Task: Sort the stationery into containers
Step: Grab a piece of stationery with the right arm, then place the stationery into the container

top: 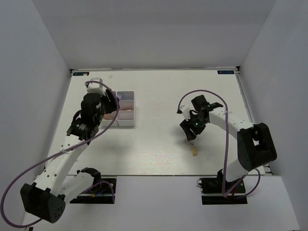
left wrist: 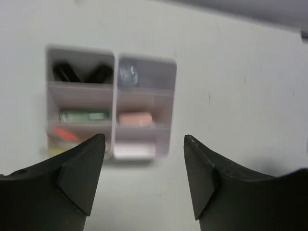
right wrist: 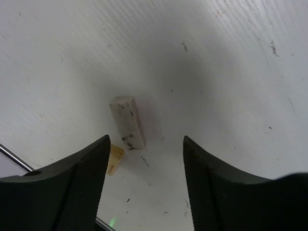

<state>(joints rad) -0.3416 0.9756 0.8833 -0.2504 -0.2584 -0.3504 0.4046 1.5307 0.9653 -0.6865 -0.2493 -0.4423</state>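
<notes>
Two-column organizer box [left wrist: 114, 96], green item [left wrist: 84, 116] left, pink block [left wrist: 135, 119] right

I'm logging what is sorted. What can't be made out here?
Top view: left arm covers most of the organizer box's left column; contents unreadable.
Left wrist view: blurred; left gripper finger hides part of the lower-left compartment.
Right wrist view: right gripper finger cuts off the tan block.

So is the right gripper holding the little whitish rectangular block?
No, the right gripper is open, and the whitish rectangular block lies untouched on the white table.
</notes>
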